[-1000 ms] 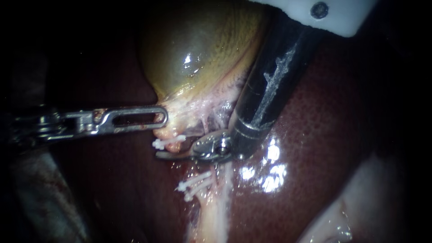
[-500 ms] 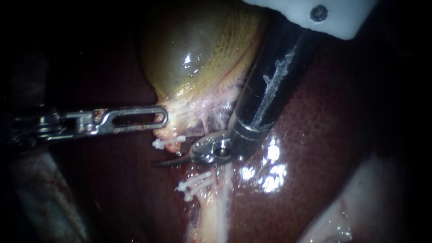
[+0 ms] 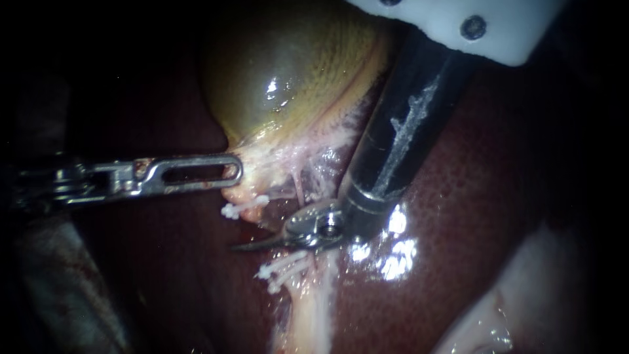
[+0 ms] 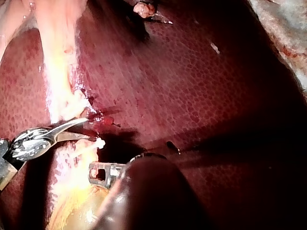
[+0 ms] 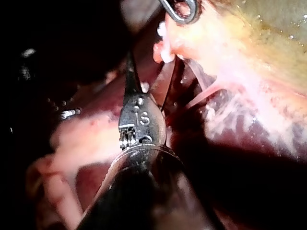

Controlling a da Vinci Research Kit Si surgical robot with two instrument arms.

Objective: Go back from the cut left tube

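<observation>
Endoscope view. Our left instrument is coming in from 9 o'clock. Its slotted jaws are clamping flat on the pale neck of the gallbladder, which is filling the field towards 12 o'clock.

Our right instrument is entering from 1 o'clock, with its curved blades pointing to 8 o'clock over the liver. The blades are gripping nothing. Here they are reading as one thin sliver. In the left wrist view we are seeing a wide gap between them, so we are logging them as clearly open.

The cut left tube is lying in two stumps. The upper stump is sitting at 6 o'clock from the left jaws and carrying a single white clip. The lower stump is sitting at 5 o'clock from the blade tips, under a pair of white clips. The blades are lying between the two clip sites.
</observation>
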